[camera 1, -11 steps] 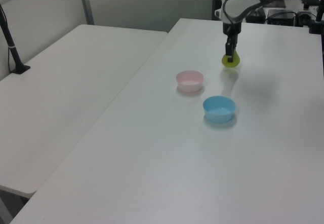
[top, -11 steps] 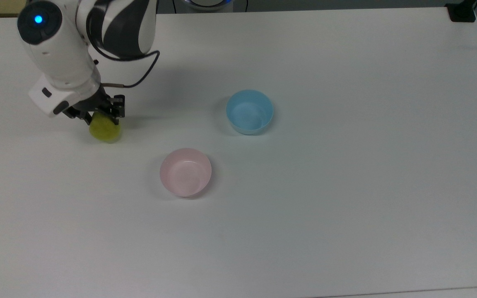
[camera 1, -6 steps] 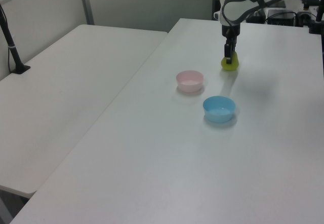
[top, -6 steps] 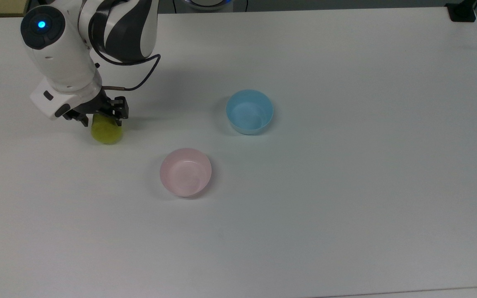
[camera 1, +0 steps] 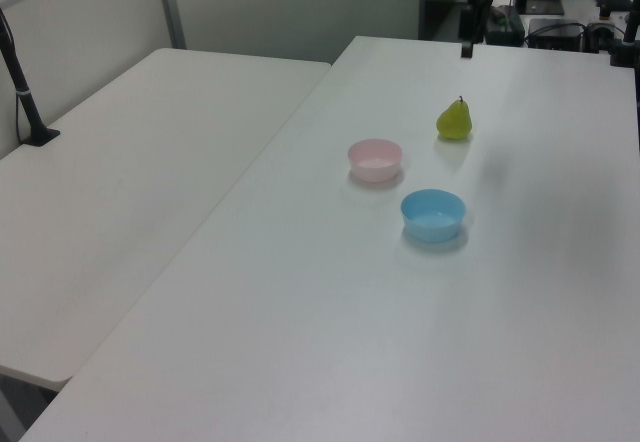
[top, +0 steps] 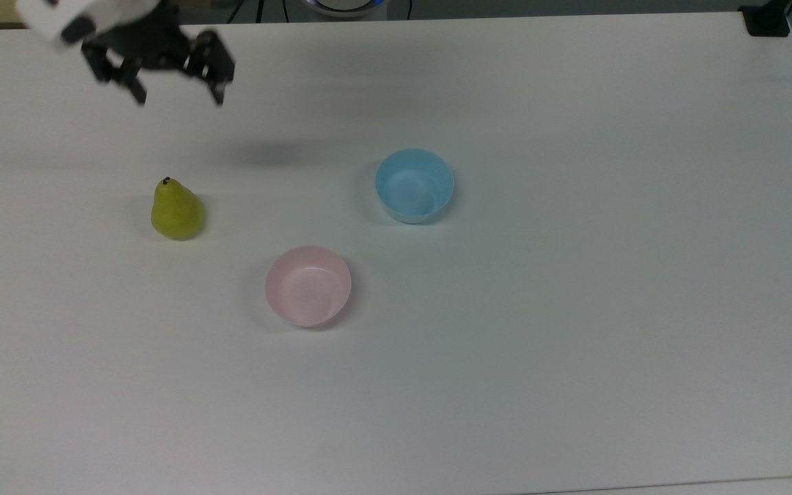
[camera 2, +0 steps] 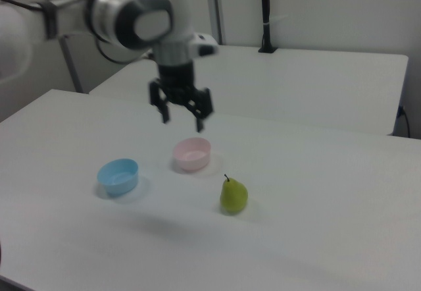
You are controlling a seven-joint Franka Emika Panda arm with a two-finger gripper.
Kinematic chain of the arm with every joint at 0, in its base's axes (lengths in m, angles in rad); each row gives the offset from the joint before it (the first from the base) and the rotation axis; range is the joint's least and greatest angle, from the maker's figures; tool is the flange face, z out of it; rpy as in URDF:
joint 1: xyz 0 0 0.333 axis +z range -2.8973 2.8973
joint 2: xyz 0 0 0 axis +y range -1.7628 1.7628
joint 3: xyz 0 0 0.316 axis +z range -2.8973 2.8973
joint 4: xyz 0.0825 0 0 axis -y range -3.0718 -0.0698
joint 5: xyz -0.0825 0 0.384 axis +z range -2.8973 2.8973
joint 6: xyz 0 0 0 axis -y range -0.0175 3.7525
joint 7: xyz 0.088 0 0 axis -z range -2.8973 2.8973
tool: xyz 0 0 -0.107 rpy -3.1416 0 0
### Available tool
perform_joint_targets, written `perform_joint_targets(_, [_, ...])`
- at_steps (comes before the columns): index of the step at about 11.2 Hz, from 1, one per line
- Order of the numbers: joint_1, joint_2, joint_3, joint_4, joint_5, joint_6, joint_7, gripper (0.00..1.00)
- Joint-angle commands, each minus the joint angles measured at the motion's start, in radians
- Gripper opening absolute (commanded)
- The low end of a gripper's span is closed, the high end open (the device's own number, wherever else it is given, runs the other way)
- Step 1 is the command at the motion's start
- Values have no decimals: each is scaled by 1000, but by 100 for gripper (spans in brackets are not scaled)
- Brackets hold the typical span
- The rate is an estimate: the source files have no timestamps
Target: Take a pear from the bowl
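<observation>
The yellow-green pear (top: 176,210) (camera 1: 454,120) (camera 2: 233,195) stands upright on the white table, stem up, outside both bowls. The pale pink bowl (top: 308,286) (camera 1: 375,159) (camera 2: 192,154) sits with nothing inside, to the pear's lower right in the top view. My gripper (top: 179,96) (camera 2: 183,122) hangs open well above the table, far from the pear, holding nothing. In the top view it is at the upper left; in the right view it hovers above the pink bowl's side.
A light blue bowl (top: 414,185) (camera 1: 433,214) (camera 2: 118,176) stands near the pink one, also holding nothing. The white table (top: 575,309) stretches wide around them. A second table (camera 1: 130,162) adjoins it at the left view's left.
My gripper let go of the pear, opened, and rose up and away toward the top view's upper left. The pear stays standing on the table where it was set.
</observation>
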State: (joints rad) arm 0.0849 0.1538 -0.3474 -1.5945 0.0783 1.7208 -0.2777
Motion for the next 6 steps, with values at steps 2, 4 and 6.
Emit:
perform_joint_targets(2, [117, -163, 4, -41, -71, -147, 84, 100])
perform_joint_targets(4, [119, -177, 7, -39, -72, -152, 149, 100])
perform_joint_targets(6, [119, -175, 8, -25, -69, -152, 157, 100])
